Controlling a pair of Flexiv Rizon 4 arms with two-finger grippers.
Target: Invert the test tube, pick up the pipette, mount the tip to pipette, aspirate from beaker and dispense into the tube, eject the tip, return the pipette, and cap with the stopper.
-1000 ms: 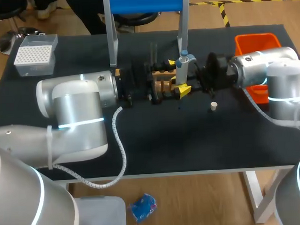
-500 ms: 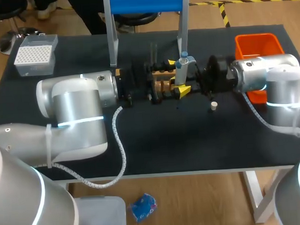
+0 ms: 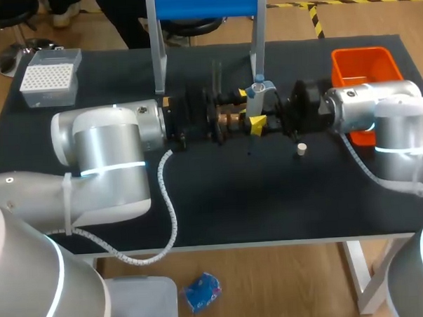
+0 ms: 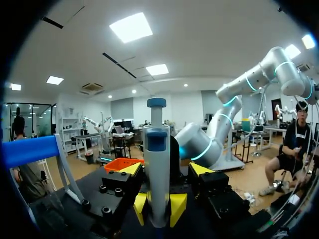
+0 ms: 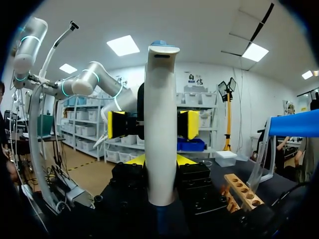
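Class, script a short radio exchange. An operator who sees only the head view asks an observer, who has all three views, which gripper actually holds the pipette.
Operator: From above, both grippers crowd the pipette. Which one holds it?
Observer: The right gripper. In its wrist view, both yellow tips press the pipette's sides.
Operator: And the left gripper?
Observer: Open, as far as its wrist view shows. Its tips stand wider apart than the pipette, which is upright between them.
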